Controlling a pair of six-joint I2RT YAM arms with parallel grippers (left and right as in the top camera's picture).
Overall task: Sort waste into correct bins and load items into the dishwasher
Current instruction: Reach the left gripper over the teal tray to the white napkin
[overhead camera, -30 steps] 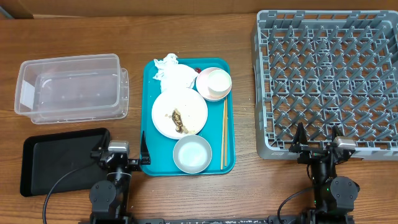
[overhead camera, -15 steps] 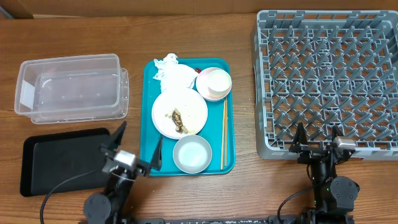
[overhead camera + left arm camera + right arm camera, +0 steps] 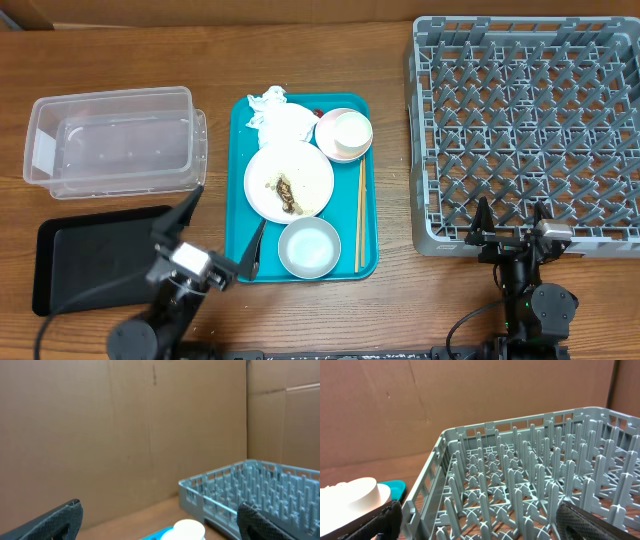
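My left gripper (image 3: 231, 208) is wide open and empty, beside the teal tray (image 3: 237, 150). The plate (image 3: 289, 180) and napkins (image 3: 275, 112) sit on that tray. My right gripper (image 3: 511, 206) is open too, by the dish rack (image 3: 520, 130). I should go down slowly and pinch the napkins first. I see no words anywhere.

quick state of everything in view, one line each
tub, empty
black tray, empty
napkins, crumpled, on teal tray
plate, dirty, brown scraps on it
pink bowl, upright, cup inside
grey bowl, upright, empty
chopsticks, lying side by side on teal tray
rack, empty
left claw, open, holding nothing
right claw, open, holding nothing
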